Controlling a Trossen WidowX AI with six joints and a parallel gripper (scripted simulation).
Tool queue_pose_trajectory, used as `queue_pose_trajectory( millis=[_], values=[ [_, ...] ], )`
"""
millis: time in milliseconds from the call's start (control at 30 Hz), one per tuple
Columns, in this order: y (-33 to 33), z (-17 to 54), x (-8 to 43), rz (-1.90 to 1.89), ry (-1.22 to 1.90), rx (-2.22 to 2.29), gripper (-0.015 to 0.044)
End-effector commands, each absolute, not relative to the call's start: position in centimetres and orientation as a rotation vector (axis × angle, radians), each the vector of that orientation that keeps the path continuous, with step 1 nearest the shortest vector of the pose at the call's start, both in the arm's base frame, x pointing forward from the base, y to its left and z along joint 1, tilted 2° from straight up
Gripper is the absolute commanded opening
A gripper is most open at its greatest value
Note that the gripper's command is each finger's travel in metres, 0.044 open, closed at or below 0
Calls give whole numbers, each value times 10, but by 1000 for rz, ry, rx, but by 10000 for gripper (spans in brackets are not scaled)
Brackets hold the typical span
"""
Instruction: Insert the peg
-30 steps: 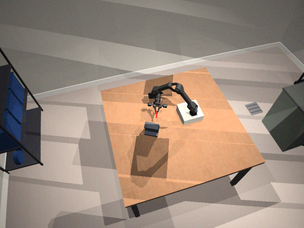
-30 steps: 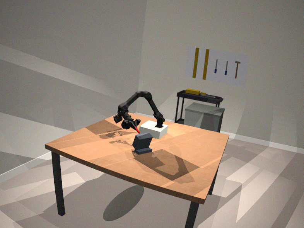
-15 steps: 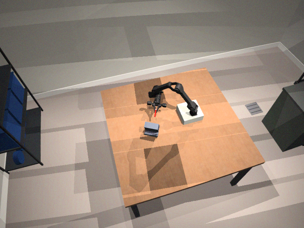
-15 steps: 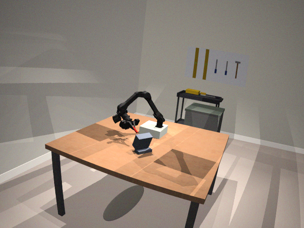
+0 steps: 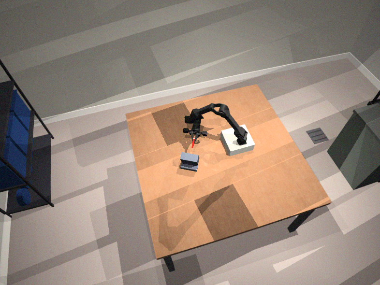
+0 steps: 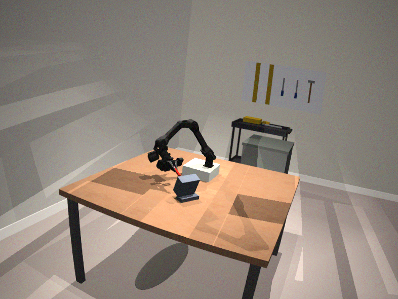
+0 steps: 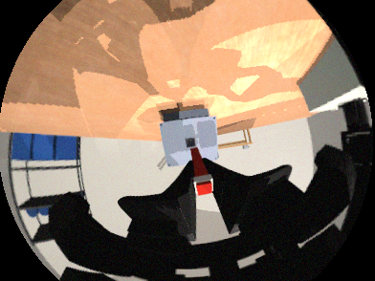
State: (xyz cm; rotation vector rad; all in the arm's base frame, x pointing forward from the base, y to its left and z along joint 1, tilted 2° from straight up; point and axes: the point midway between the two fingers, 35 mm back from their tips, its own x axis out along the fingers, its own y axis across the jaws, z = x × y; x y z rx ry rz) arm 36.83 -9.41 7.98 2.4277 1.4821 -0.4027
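I am holding the red peg (image 5: 193, 143) tight in my gripper (image 5: 194, 136). My fingers are squeezing it from both sides, and it is sticking out in front of me. The peg is up in the air, not touching the desk (image 5: 251, 184).

In the wrist view, the peg (image 7: 201, 173) is pointing at the small dark hole (image 7: 190, 140) in the gray sloped panel (image 7: 189, 140). Its tip is looking very near the hole, but I cannot tell if it is touching the panel or going in yet.

From the top, the peg is slanting down toward the panel (image 5: 189, 161), and the panel is sitting just past the peg's tip. From the side view, the peg (image 6: 176, 171) is tilting down to the top edge of the panel (image 6: 186, 187), and my gripper (image 6: 171, 164) is hanging just behind it.

My arm (image 6: 183, 128) is bending up and over from the white block (image 6: 200, 170) it is standing on. The panel is sitting on the desk (image 6: 256, 206) near that block, with a little space between them.
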Motion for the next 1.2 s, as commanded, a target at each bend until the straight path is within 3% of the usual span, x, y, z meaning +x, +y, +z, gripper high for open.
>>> queue_pose_trajectory(
  millis=[0, 1167],
  values=[
    [-89, 78, 369, -405, 1486, 2447, 0],
    [-68, 68, 384, -394, 1477, 2506, 0]
  ],
)
